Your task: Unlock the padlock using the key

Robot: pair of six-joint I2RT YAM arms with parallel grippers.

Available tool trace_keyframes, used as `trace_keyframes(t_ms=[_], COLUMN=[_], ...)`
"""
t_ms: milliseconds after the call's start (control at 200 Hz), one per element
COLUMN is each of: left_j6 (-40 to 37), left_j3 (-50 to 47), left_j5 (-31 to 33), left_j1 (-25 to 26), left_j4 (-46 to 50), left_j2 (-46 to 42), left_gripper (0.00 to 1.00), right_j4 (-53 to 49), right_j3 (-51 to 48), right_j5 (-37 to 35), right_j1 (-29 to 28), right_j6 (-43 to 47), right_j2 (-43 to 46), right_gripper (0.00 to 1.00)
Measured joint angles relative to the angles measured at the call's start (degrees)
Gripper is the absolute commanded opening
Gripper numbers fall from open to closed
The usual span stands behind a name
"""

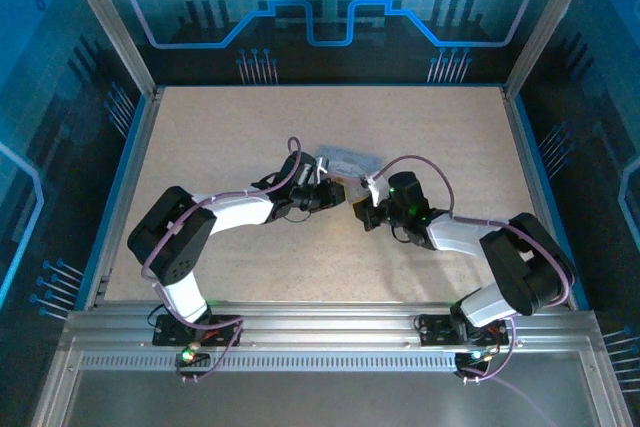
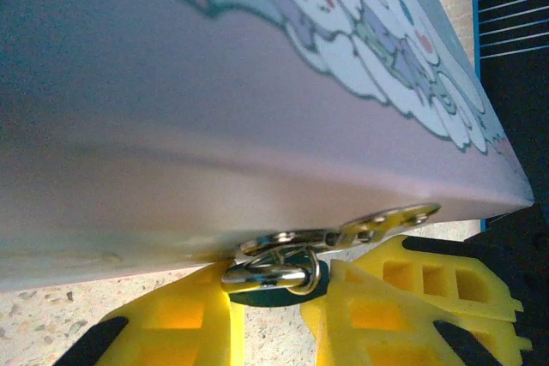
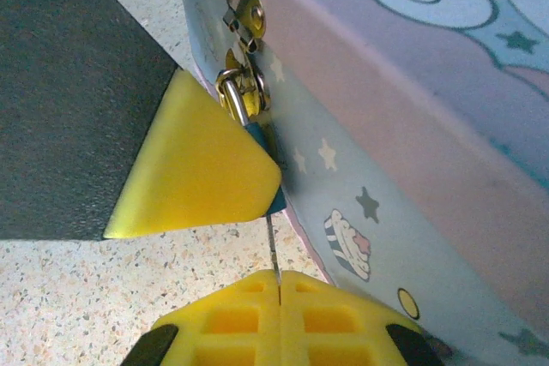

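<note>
The padlock is a tiny dark teal body with a silver shackle hooked through the hasp of the tin. My left gripper is shut on the padlock's body, a yellow finger on either side. In the right wrist view one left finger hides most of the lock. The key is a thin dark sliver. It runs from my shut right gripper up to the padlock's lower end. In the top view both grippers meet in front of the tin, the left and the right.
The pink and light blue tin with the cartoon print lies at the table's middle, its wall close to both grippers. The speckled beige table stretches round it, fenced by metal posts and blue walls.
</note>
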State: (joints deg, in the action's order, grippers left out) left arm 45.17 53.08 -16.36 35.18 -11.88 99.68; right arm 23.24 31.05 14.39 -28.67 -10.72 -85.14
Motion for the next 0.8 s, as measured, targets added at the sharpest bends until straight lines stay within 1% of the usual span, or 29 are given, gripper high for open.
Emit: trace_keyframes(t_ms=[595, 800], left_j6=[1.3, 1.3], left_j3=[0.0, 0.0], left_j5=[0.7, 0.7], left_j1=[-0.2, -0.2], left_j4=[-0.1, -0.2], left_j2=[0.0, 0.0], left_gripper=[0.14, 0.14], right_j4=[3.8, 4.3], right_j3=[0.0, 0.2], right_j5=[1.4, 3.0], right_j1=[0.3, 1.1], right_j6=[-0.7, -0.7], right_j2=[-3.1, -3.6], right_gripper=[0.00, 0.00])
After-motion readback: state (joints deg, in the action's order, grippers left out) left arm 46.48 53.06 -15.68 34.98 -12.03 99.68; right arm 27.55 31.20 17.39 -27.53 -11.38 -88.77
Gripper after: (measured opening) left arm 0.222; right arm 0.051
